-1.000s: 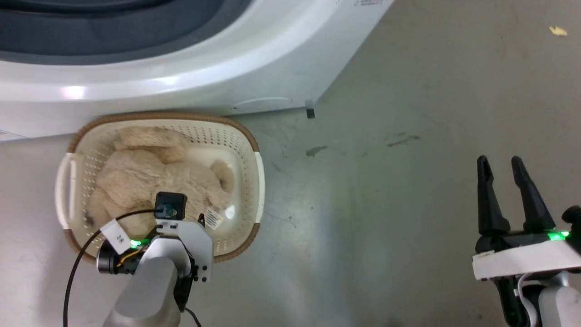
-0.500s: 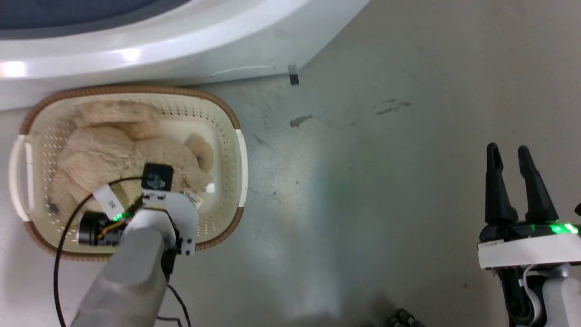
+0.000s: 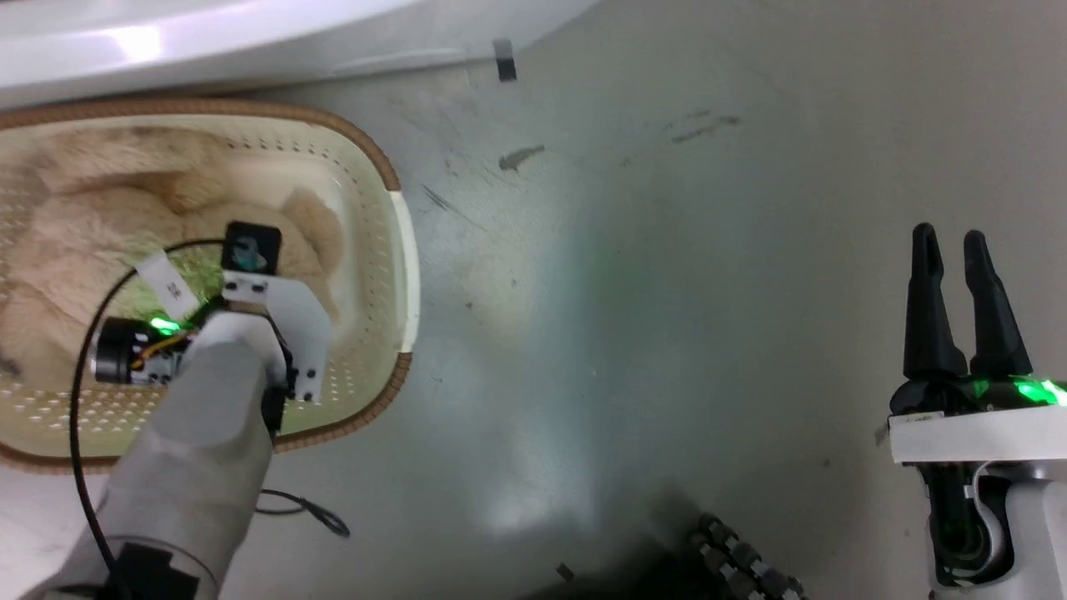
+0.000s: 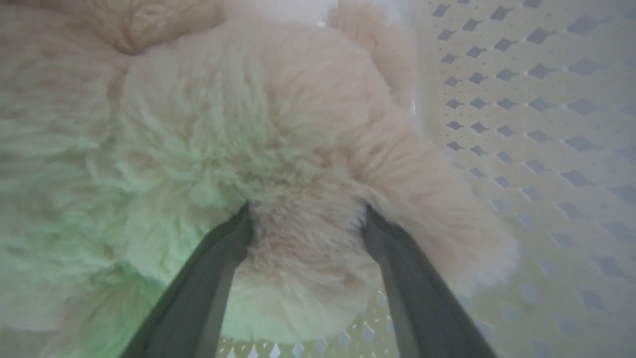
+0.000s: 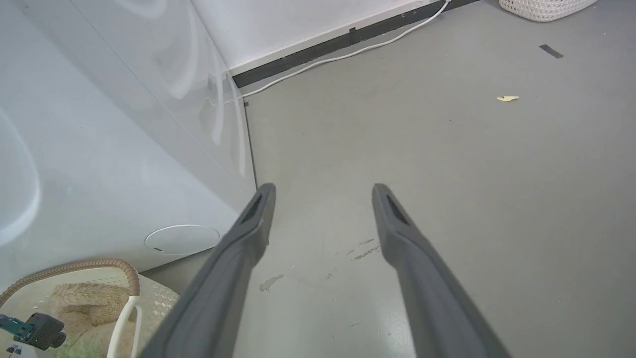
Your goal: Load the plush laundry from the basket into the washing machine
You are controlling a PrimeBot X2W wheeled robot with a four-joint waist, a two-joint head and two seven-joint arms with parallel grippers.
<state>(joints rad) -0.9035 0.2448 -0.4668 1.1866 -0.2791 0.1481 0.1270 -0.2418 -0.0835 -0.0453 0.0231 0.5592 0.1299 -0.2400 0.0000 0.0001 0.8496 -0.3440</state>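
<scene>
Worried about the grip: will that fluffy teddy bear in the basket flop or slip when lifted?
Probably floppy: the teddy bear slumps inside the basket, so its limbs should dangle. Likely light for its bulk, being all fluff. Its fur bulges inside the open left gripper, so it should squash, perhaps slip.

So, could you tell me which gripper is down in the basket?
The left gripper: its open fingers straddle a fold of the bear in the basket, while the right gripper hangs over the floor.

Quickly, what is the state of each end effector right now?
Left end effector: open, astride a lump of the plush laundry, not yet closed on it.
Right end effector: open, holding nothing.
</scene>
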